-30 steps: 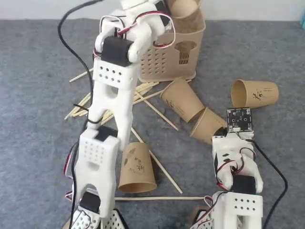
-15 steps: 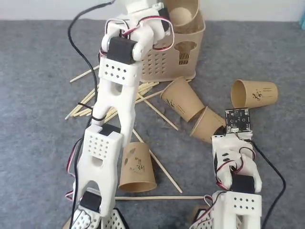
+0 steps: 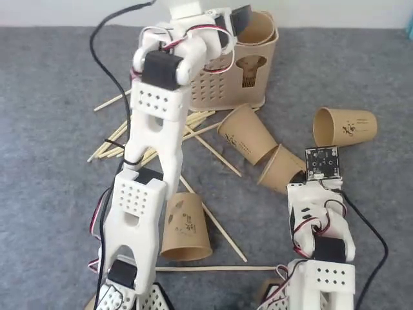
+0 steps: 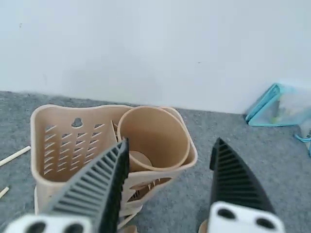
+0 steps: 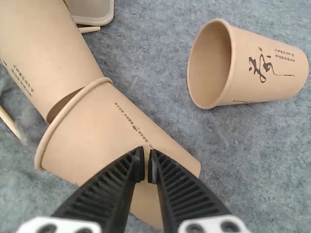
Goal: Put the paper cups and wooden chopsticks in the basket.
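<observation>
At the top centre of the high view, the left gripper (image 4: 171, 145) hangs over the basket (image 4: 53, 141) with its jaws spread wide and nothing between them. A paper cup (image 4: 146, 131) sits inside the basket, mouth up, so the wide opening reads as a finished drop.

Right of centre, the right gripper (image 5: 146, 158) is pinched closed and empty, its tips just above the nested pair of cups (image 5: 97, 131) lying on the carpet (image 3: 51, 194) (probably lined up for the next pick).

A lone cup (image 5: 248, 63) lies on its side at the right and another cup (image 3: 186, 226) lies on its side at lower centre. The chopsticks (image 3: 216, 154) lie scattered on the carpet below the basket, outside it.
</observation>
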Robot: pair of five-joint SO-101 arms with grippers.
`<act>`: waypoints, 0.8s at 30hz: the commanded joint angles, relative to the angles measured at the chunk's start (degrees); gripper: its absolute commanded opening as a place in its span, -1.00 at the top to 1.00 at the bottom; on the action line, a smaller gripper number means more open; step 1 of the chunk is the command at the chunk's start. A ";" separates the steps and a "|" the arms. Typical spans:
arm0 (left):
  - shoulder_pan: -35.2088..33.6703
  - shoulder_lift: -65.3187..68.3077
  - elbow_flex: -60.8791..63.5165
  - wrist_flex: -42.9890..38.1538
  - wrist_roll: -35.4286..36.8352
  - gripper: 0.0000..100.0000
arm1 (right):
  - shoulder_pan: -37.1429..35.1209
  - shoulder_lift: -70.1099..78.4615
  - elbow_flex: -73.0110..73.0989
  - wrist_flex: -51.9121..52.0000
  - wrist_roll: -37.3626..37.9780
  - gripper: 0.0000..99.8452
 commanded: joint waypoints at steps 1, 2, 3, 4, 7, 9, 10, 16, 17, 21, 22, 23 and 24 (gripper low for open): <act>0.35 -4.22 -5.05 9.49 -0.35 0.47 | -0.48 -0.92 -0.35 -1.27 0.79 0.93; 0.26 -5.71 -4.88 12.92 -0.44 0.47 | -0.48 -1.01 -0.35 -1.27 0.79 0.93; -0.44 -6.77 -5.05 16.26 -0.44 0.47 | -0.48 -1.10 -0.26 -1.27 0.79 0.93; -0.79 -7.65 -4.62 16.70 -0.44 0.47 | -0.48 -1.10 -0.26 -1.27 0.79 0.93; -4.31 -10.29 -1.19 16.62 -0.35 0.57 | -0.48 -1.27 -0.26 -0.92 0.79 0.93; -6.59 -12.84 2.95 16.62 -0.35 0.62 | -0.48 -1.27 -0.35 -0.84 0.79 0.94; -7.38 -14.24 6.02 16.62 -0.44 0.63 | -0.48 -1.27 -0.35 -0.75 0.79 0.94; -8.53 -29.10 33.98 16.44 -4.40 0.63 | -0.48 -1.27 -0.35 -0.66 0.79 0.94; -8.44 -32.26 39.34 16.35 -4.40 0.63 | -0.48 -1.27 -0.35 -0.66 0.79 0.94; -8.97 -43.52 59.03 12.40 -4.48 0.63 | -0.48 -1.36 -0.70 0.22 0.79 0.94; -9.76 -46.33 63.78 10.64 -4.57 0.63 | -0.57 -1.36 -0.79 0.66 0.70 0.94; -10.64 -49.05 68.62 8.53 -4.57 0.63 | -0.57 -1.36 -0.79 0.75 0.70 0.94; -11.52 -51.78 73.63 5.98 -4.57 0.63 | -0.57 -1.45 -0.88 0.92 0.70 0.94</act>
